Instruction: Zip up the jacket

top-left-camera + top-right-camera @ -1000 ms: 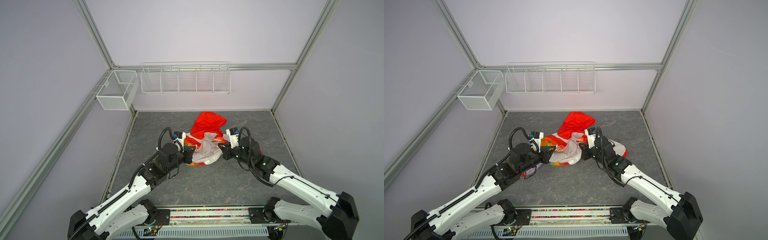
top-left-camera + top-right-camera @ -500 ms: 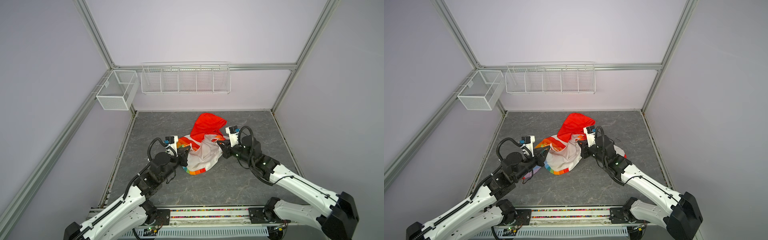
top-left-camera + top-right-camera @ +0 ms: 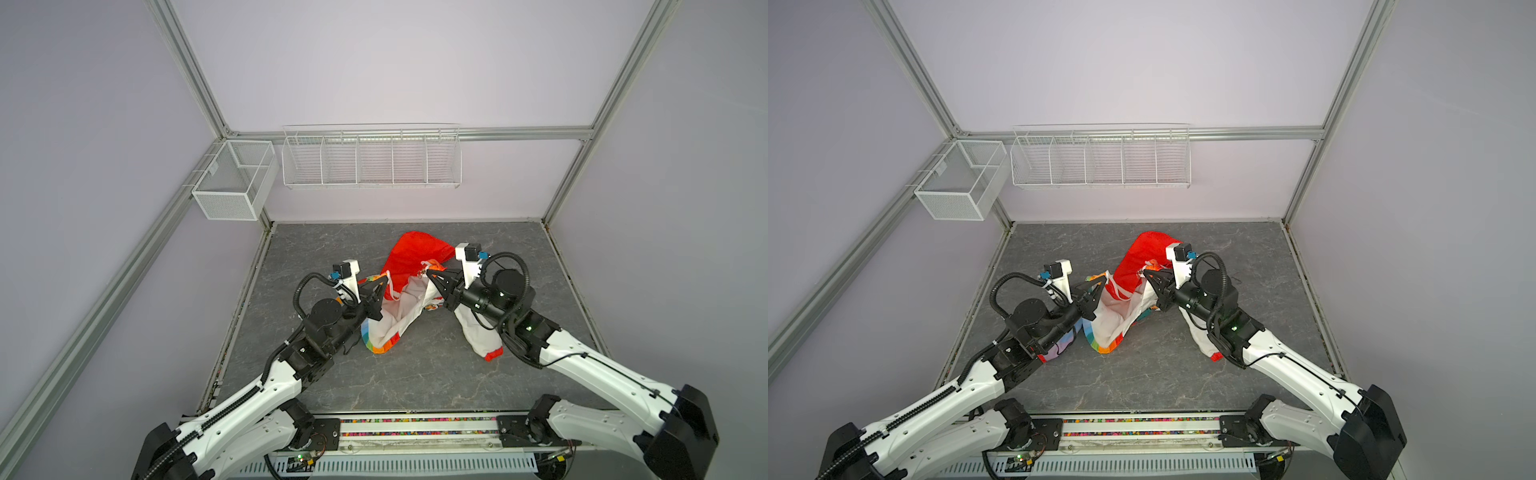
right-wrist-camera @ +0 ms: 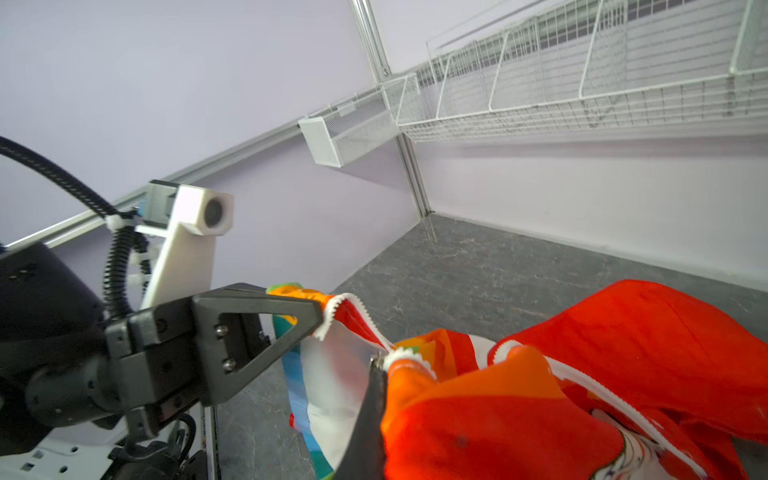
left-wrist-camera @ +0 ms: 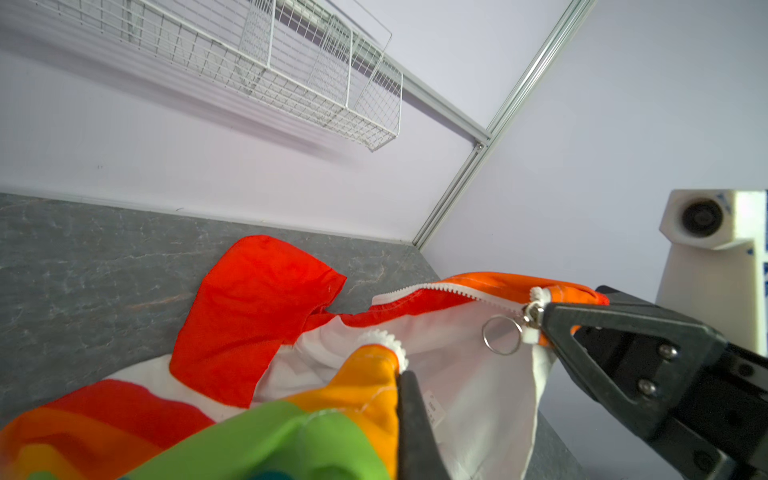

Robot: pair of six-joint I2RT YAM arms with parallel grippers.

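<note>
Holding: two robot grippers suspend the front of the jacket [image 3: 397,318] above the grey worktop [image 3: 415,382], one on each open zipper edge.
Left gripper [image 3: 384,284]: clenched on the rainbow half, right at the end of its white zipper tape [image 5: 384,338].
Right gripper [image 3: 430,275]: clenched on the facing edge at the slider [image 5: 532,311]. The ring pull [image 5: 502,334] hangs free just beside the tips.
Jacket position: mid-worktop between the two arms. The red hood [image 3: 415,253] lies flat toward the back wall, and a white sleeve [image 3: 476,336] with a red cuff [image 3: 493,354] trails under the right arm.
Zipper: open. The two ends are near each other but apart, and the teeth [image 5: 453,292] run from the slider back toward the hood.
Handling: the fabric looks thin, light and limp, sagging in a pouch between the two pinches. It probably gives no stiffness to push against and may slide in a loose grip.
Where to hold: the stitched zipper tape is likely the firmest part, so the present pinches at the tape ends look well chosen. The ring pull is the natural purchase for drawing the slider.
Risk: the free tape end is small and floppy, so seating it in the slider probably needs both edges kept taut and aligned.
</note>
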